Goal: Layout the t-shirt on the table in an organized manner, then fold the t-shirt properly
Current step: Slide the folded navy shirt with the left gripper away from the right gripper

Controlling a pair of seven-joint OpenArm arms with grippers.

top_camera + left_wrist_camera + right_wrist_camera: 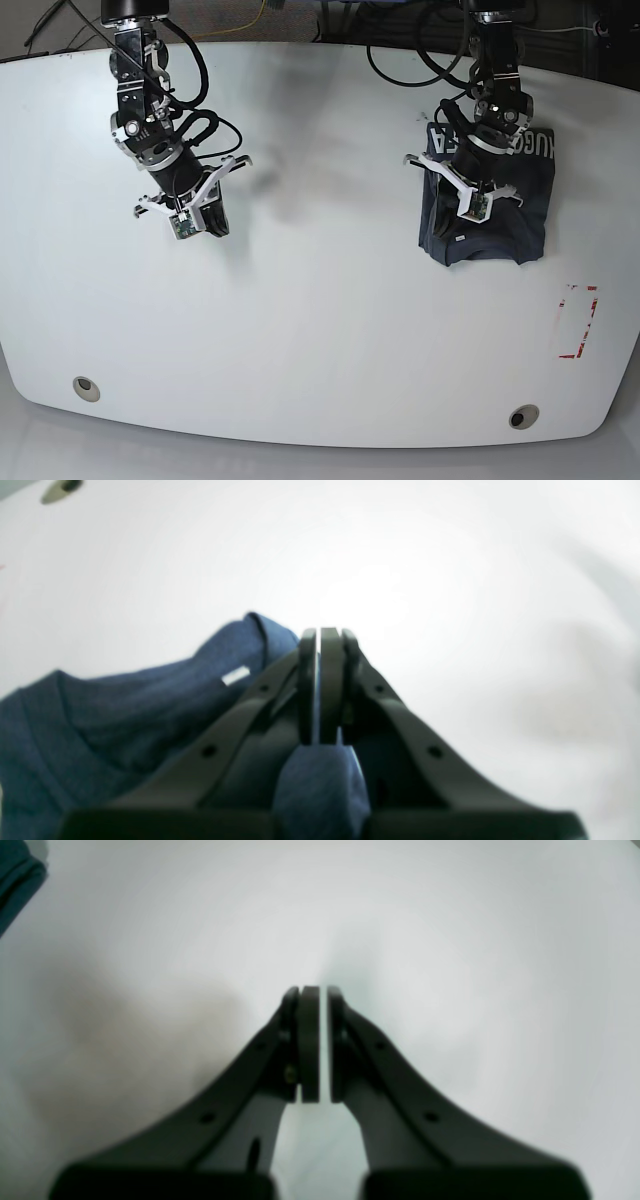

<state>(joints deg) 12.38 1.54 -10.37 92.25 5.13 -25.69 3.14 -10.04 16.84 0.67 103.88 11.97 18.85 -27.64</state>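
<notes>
- Left wrist view, up close: left pincer is clamped tight on a fold of the shirt, cloth bunched between the fingers.
- Risk: with just one pinch point, any lift probably drags the shirt into a rope instead of spreading it.
- Right wrist view: right pincer is pressed together on nothing, bare counter below.
- Base view alone shows the spread: shirt folded in a rough rectangle on the counter's side near the red tape, right pincer well apart, too far to help.
</notes>
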